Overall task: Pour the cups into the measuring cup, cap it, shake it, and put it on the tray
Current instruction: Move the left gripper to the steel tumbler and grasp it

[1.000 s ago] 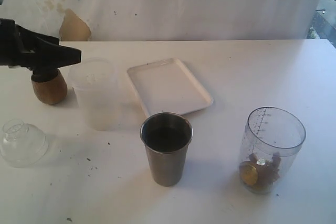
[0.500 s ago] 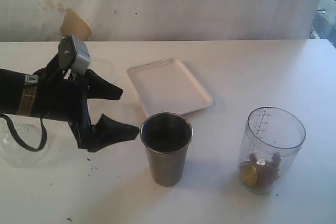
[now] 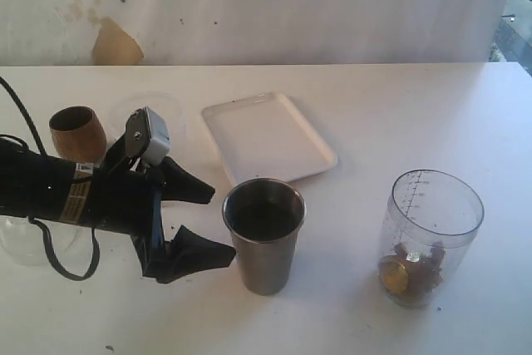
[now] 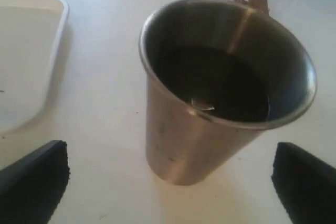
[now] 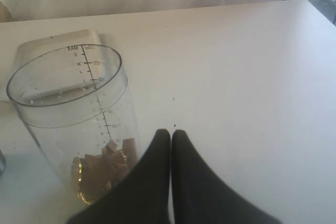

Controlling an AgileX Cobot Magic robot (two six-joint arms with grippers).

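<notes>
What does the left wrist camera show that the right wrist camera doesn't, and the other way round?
Only the left wrist view: the dark inside of the steel cup, and the left hand open, one fingertip on each side of the cup, clear of it.
Only the right wrist view: the printed marks up the measuring cup, and the right hand, shut with nothing in it, near that cup.
Both: the white tray, the brown pieces in the measuring cup, and the white table.
</notes>
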